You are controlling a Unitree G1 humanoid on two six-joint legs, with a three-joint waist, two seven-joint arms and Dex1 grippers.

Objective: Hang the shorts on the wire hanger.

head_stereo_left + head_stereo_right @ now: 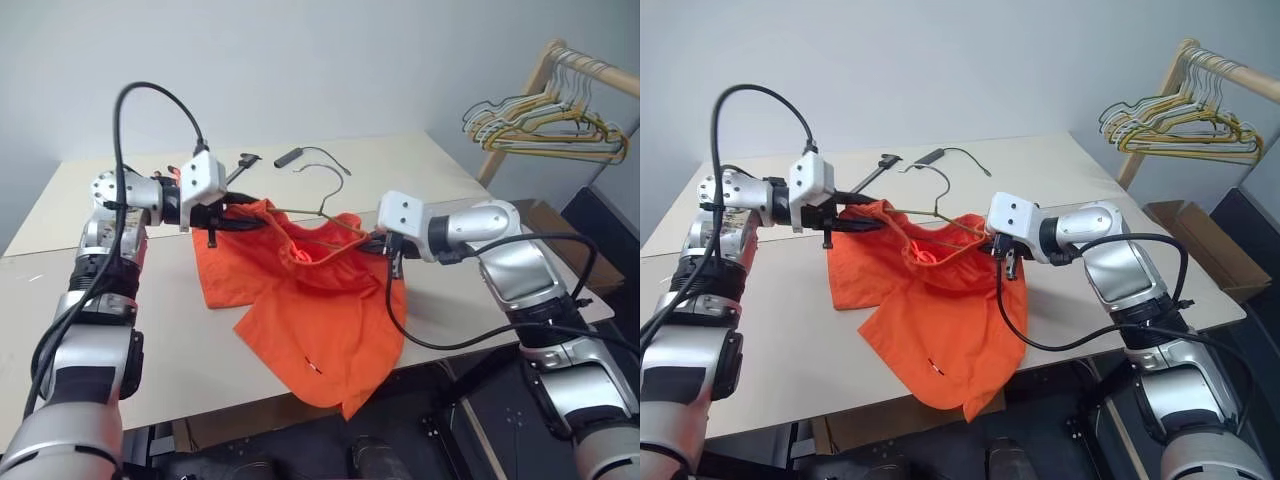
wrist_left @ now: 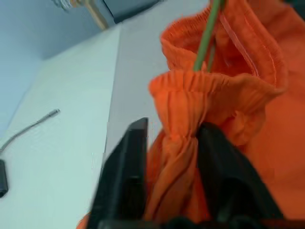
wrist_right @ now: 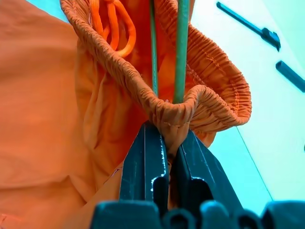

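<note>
Shorts [image 1: 310,320] of bright orange fabric hang between both arms in the head view, legs drooping on the pale worktop [image 1: 130,350] and over its front edge. Thin grey-gold wire hanger [image 1: 322,207] runs through the gathered waistband, hook rising above it. Left wrist view: left pincer [image 2: 171,157] has its fingers apart, with bunched waistband between them. Right wrist view: right pincer [image 3: 169,157] is clamped together on the waistband, beside the hanger's wire.

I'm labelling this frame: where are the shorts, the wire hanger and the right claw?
shorts [image 1: 320,330]: left eye view, lower leg fabric.
wire hanger [image 1: 325,195]: left eye view, hook neck.
right claw [image 3: 167,157]: right wrist view, between fingertips at waistband.
</note>
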